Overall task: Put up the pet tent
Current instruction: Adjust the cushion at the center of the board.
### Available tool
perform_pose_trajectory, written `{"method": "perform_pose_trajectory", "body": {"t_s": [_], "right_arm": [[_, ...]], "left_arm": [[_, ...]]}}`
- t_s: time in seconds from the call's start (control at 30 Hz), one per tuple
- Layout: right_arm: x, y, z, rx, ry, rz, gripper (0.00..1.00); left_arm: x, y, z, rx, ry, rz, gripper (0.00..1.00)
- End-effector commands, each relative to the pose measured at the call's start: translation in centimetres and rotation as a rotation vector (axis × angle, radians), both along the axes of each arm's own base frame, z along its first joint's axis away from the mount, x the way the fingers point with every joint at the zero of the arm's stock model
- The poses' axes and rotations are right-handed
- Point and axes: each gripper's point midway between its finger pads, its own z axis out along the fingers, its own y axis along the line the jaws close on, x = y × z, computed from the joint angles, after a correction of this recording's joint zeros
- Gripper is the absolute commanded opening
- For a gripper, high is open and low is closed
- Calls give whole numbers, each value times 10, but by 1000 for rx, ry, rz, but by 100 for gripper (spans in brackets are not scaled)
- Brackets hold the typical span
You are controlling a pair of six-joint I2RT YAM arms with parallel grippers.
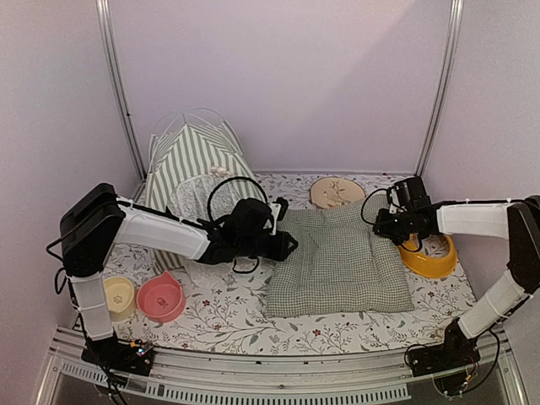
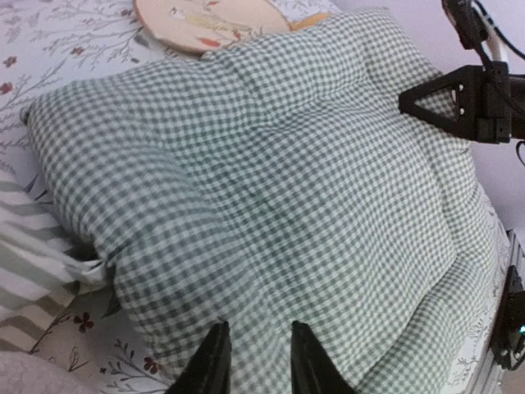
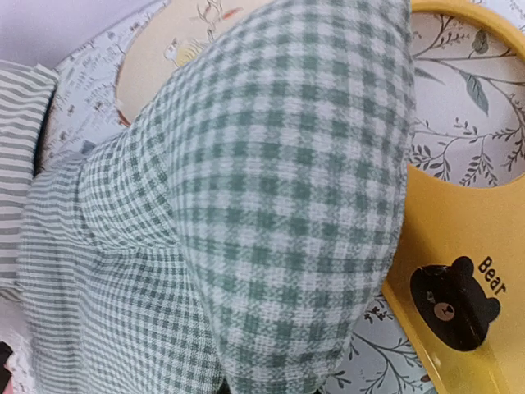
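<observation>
Top view first. The tent (image 1: 192,160) sits at ten o'clock on the table, tucked into the back-left corner. Its stripes face me, thin white poles arch over its top, and the lace hangs at its front. My left arm reaches across just in front of it.

Both claws are on the cushion (image 1: 342,253), which lies right of centre on the flowered cloth (image 1: 228,316). The left claw (image 2: 259,328) is narrow, still closing at the cushion's nine o'clock edge with nothing held between its fingers yet. From that wrist I see striped tent fabric right up against the cushion's corner.

The right claw (image 1: 377,226) is at the cushion's two o'clock corner. Its own camera doesn't show the fingers, but that corner is bunched and lifted right up to the lens. The claw is clamped tight on the fabric.

A yellow bowl (image 1: 432,257) sits at three o'clock, just beside the cushion and below the right wrist, with a bear badge on its rim. A round plate (image 1: 336,192) is at twelve o'clock, and the cushion's far edge covers part of it. A pink bowl (image 1: 160,297) and a small cream bowl (image 1: 120,295) sit side by side at eight o'clock, well apart from the cushion.
</observation>
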Motion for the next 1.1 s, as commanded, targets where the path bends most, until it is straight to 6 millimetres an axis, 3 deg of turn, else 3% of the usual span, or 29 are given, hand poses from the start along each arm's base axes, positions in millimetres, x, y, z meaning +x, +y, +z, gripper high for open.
{"method": "perform_pose_trajectory", "body": {"t_s": [0.0, 0.1, 0.2, 0.27, 0.4, 0.47, 0.53, 0.67, 0.7, 0.73, 0.77, 0.87, 1.07], "right_arm": [[-8, 0, 48, 2, -99, 9, 0], [-25, 24, 64, -36, -116, 75, 3], [-34, 37, 70, -109, -118, 95, 3], [-36, 24, 66, -180, -104, 56, 0], [-35, -1, 74, -318, -123, 11, 0], [-34, -4, 78, -353, -110, 10, 0], [-33, 5, 82, -319, -100, 37, 0], [-35, 36, 87, -264, -110, 109, 0], [-36, 41, 84, -266, -102, 120, 0], [-36, 44, 81, -268, -95, 125, 0], [-37, 47, 78, -271, -88, 129, 0], [-38, 50, 70, -267, -72, 131, 0], [-37, 45, 62, -295, -66, 109, 0]], "left_arm": [[-25, -50, 72, -214, -98, -182, 23], [-43, -69, 94, -293, -106, -260, 22], [-46, -70, 94, -293, -85, -228, 24], [-41, -53, 82, -241, -63, -141, 29], [-33, -3, 42, -124, -6, 42, 50], [-34, 17, 27, -86, 12, 97, 55], [-36, 28, 15, -61, 26, 116, 58], [-35, 29, -13, -9, 72, 123, 59], [-36, 29, -21, 6, 85, 122, 64], [-37, 28, -29, 21, 100, 116, 86], [-37, 25, -34, 28, 106, 104, 97], [-42, 15, -45, 1, 140, 64, 99], [-35, 15, -57, 31, 142, 82, 98]]}}
